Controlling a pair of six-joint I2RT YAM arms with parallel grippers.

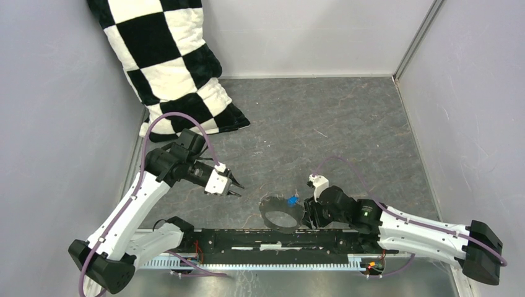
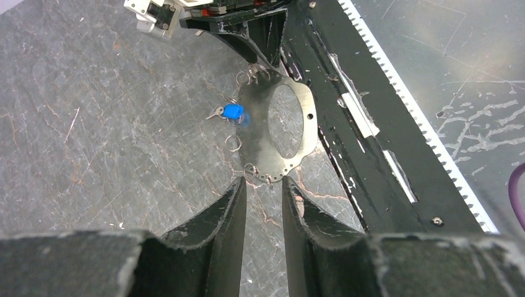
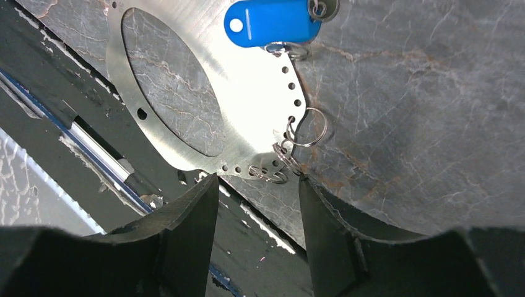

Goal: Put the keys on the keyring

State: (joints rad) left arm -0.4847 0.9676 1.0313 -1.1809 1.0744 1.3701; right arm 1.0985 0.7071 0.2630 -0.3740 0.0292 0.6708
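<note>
Right wrist | blue key point(image 3: 272, 23) across keyring point(image 3: 260, 99) (attachment unclear) | left gripper point(image 2: 263, 180), right gripper point(image 3: 258, 179) spread, empty

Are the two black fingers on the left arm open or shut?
Open. The left gripper has its black fingers apart, grey marbled tabletop visible between them, nothing held.

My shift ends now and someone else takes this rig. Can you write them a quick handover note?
Left gripper: open, empty, hovering short of the keyring.
Right gripper: its fingers straddle the keyring's edge; clamped or not, unclear.
Blue key: lies at the keyring's rim; threaded or not, unclear. Red key: not in view.
Done: nothing certain. Left: check the blue key, find and thread the red one.
</note>
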